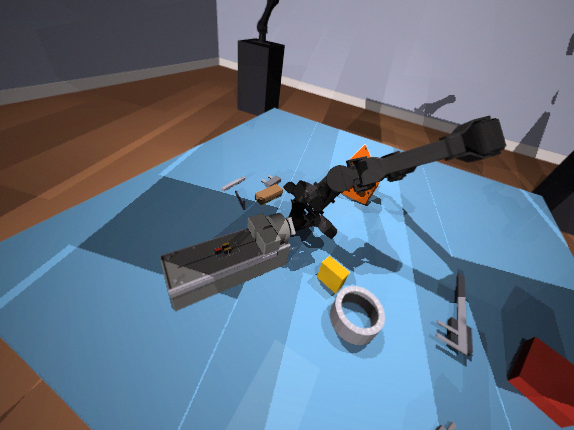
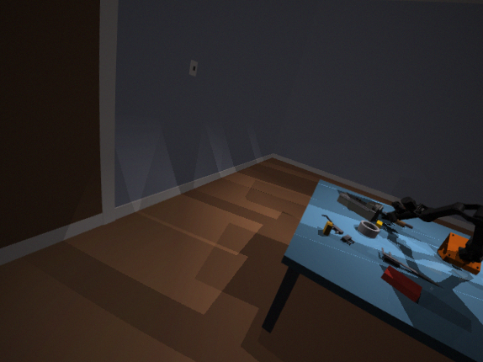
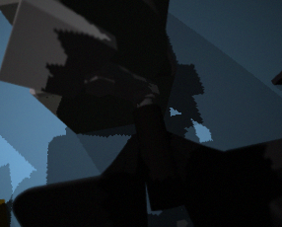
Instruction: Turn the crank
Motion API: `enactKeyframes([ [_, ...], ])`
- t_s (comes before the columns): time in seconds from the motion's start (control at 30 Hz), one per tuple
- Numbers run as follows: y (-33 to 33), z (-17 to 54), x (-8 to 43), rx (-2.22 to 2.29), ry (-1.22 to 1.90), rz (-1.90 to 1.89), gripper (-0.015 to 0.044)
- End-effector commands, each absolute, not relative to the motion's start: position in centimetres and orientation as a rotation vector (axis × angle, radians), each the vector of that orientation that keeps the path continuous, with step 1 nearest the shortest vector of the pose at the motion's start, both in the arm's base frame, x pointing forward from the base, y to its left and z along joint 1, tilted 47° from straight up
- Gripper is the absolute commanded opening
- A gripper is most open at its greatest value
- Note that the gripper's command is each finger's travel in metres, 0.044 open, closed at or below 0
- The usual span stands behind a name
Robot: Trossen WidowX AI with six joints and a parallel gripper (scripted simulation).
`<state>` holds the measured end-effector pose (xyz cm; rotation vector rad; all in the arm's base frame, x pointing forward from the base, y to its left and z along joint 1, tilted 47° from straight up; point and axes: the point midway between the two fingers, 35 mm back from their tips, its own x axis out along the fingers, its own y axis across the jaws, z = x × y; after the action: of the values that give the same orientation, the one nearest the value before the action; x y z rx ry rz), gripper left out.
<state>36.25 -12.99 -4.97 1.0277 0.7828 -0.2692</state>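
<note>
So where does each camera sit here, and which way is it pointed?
Top: raised over the table, looking obliquely down at the machine, the ring and walls beyond; arm and gripper show.
Exterior: off to one side, mostly facing floor and walls, table at lower right; the arm enters from the right edge, cut off.
Wrist: at the gripper, facing past its dark fingers, shut on the crank handle, with the table behind.
Shared by top and exterior: machine, ring, orange base.
</note>
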Motion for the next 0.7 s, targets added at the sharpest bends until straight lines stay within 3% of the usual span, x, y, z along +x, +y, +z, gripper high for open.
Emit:
enactKeyframes([
  [0.0, -12.13, -4.99, 36.76, 1.023, 0.788, -0.261, 0.0000],
  [0.67, -11.19, -4.18, 37.63, 1.024, 0.788, -0.261, 0.0000],
])
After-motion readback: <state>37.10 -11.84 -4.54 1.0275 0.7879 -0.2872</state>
